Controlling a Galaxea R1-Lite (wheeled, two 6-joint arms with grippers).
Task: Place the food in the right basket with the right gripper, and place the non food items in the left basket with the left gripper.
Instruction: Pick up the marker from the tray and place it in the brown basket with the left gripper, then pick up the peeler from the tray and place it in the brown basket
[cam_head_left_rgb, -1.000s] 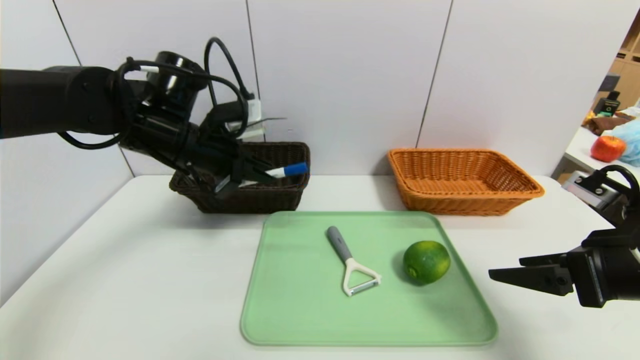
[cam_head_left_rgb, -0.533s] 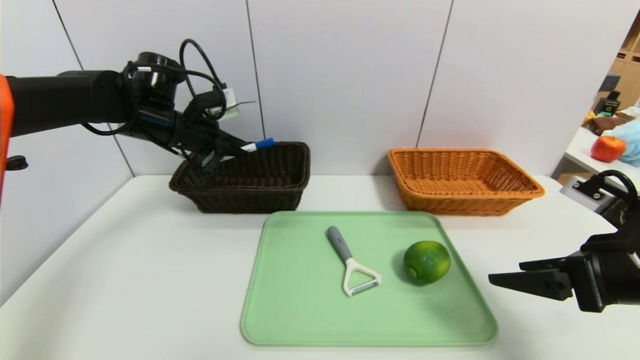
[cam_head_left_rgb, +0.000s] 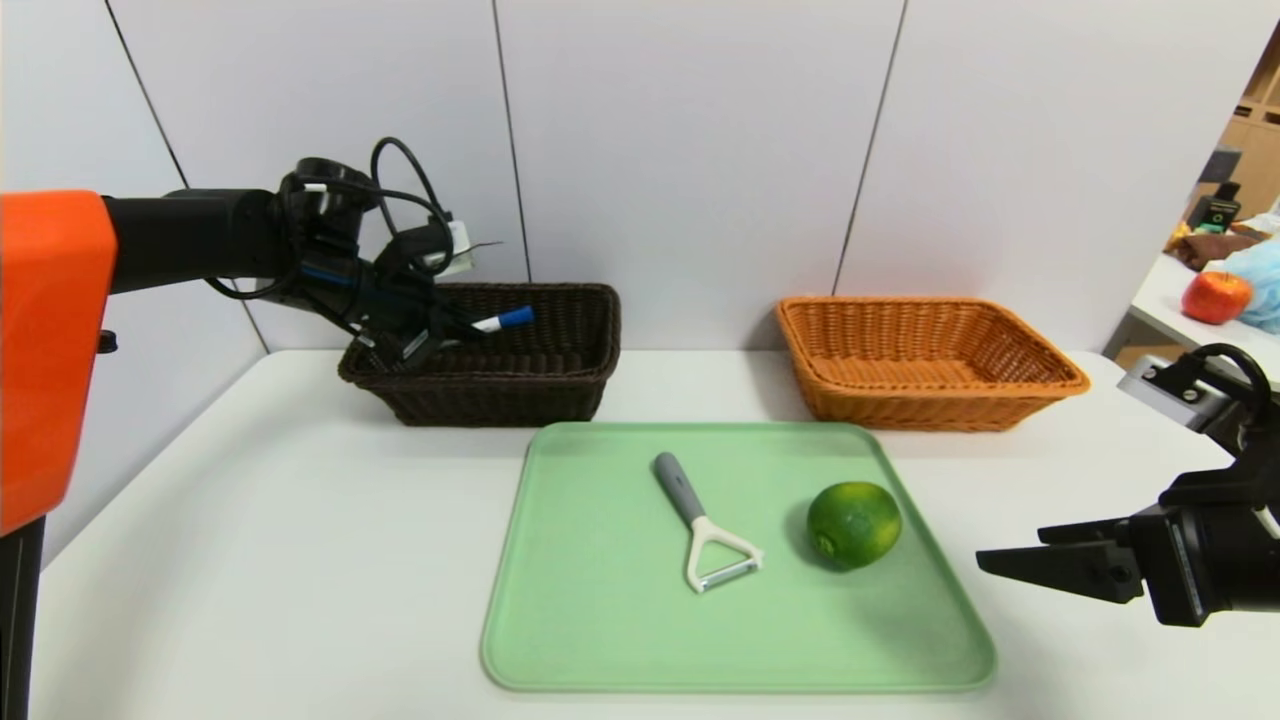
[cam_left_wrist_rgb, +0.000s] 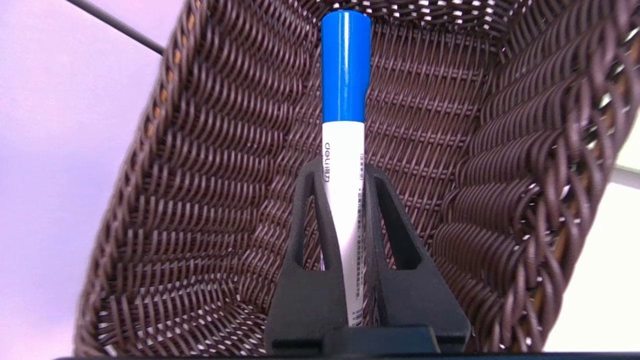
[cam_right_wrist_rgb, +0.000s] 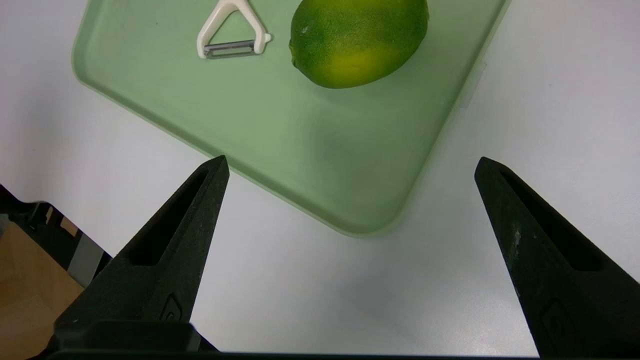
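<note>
**Marker held over the dark basket, lime and peeler on the tray**

At the left, the left claw (cam_head_left_rgb: 455, 328) reaches in over the dark brown left basket (cam_head_left_rgb: 500, 395), its fingers (cam_left_wrist_rgb: 312, 210) pinching the white barrel of the marker pen (cam_head_left_rgb: 495, 322). The blue cap points across the basket's inside, and the pen is held above the woven floor.

In the middle of the white desk (cam_head_left_rgb: 250, 560) lies a pale green tray (cam_head_left_rgb: 600, 640). On it the white Y-shaped peeler (cam_head_left_rgb: 703, 525) lies flat, grey handle pointing toward the baskets. Just to its right, apart from it, sits the green lime (cam_head_left_rgb: 853, 523).

Behind the tray's right corner stands the orange-tan right basket (cam_head_left_rgb: 1040, 385).

At the far right, the right claw (cam_head_left_rgb: 1000, 562) hovers over the desk beside the tray, fingers (cam_right_wrist_rgb: 170, 250) spread wide with nothing between them, tips pointing toward the lime.
</note>
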